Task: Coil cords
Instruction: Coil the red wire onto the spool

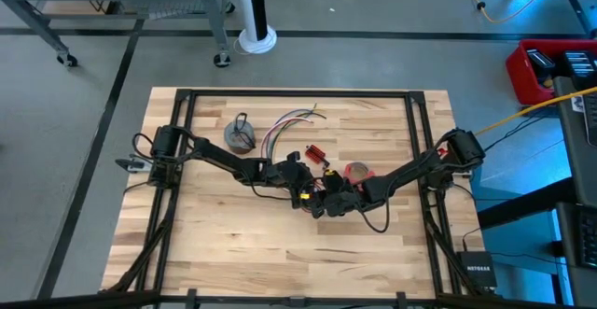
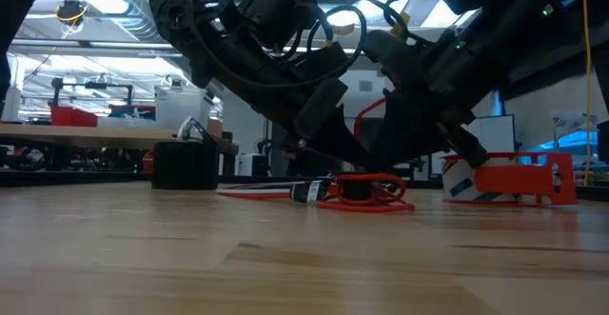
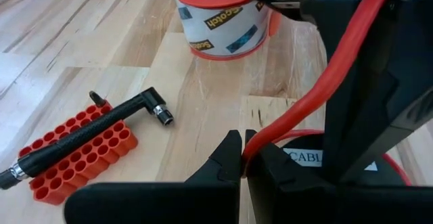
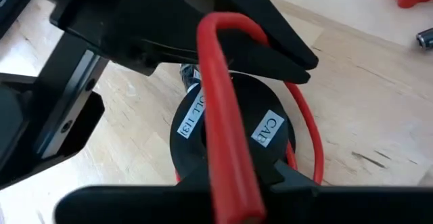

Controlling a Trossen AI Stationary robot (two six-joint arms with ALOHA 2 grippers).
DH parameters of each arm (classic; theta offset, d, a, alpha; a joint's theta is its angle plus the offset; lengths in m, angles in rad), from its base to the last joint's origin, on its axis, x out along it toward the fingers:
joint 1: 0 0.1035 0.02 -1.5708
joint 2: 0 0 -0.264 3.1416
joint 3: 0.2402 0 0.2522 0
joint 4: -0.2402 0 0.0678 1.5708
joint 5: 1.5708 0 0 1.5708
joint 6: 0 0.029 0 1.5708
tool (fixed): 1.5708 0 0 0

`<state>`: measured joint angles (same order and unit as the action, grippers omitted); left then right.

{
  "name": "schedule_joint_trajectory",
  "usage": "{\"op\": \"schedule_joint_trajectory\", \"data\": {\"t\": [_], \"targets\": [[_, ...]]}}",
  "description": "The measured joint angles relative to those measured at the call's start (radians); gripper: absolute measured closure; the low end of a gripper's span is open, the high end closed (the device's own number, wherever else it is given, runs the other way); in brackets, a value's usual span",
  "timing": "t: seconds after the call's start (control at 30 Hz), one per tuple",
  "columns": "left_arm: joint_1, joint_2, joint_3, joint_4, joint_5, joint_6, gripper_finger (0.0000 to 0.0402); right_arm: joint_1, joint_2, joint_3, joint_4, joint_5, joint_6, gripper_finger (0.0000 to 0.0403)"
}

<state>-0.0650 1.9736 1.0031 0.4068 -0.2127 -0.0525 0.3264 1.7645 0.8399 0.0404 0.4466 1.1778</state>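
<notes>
Near the counter's middle, the left tool (image 3: 242,158) is clamped on a red cord (image 3: 318,92), and the right tool (image 4: 230,183) is clamped on the same cord close by, above its black-and-red coil (image 2: 362,193). The step looks like winding a loop; next, I judge, one tool must lead the slack round the coil without tangling the arms. A tape roll (image 3: 223,21) and a red bit holder (image 3: 74,156) crowd one side; the grey coil (image 1: 240,135) and loose wire bundle (image 1: 294,122) lie nearby. Open counter (image 1: 242,244) lies along the front half.
</notes>
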Motion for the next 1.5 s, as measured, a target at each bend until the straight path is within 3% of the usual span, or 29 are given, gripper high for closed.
{"op": "schedule_joint_trajectory", "data": {"t": [0.3, 0.5, 1.17, 1.5], "targets": [[0.002, 0.000, 0.000, -0.004, -0.026, 0.018, 0.0401, 0.000, 0.000, 0.000, -0.012, -0.022, 0.002, 0.0393], [0.004, -0.004, 0.000, -0.029, -0.116, 0.027, 0.0401, 0.000, 0.000, 0.000, -0.014, -0.034, 0.010, 0.0393], [0.003, -0.150, -0.001, -0.502, -0.126, -0.066, 0.0401, 0.000, 0.001, -0.002, -0.040, -0.092, 0.056, 0.0393], [-0.085, -0.150, -0.001, -0.562, -0.121, -0.103, 0.0401, 0.001, 0.001, -0.002, -0.061, -0.100, 0.096, 0.0393]]}}
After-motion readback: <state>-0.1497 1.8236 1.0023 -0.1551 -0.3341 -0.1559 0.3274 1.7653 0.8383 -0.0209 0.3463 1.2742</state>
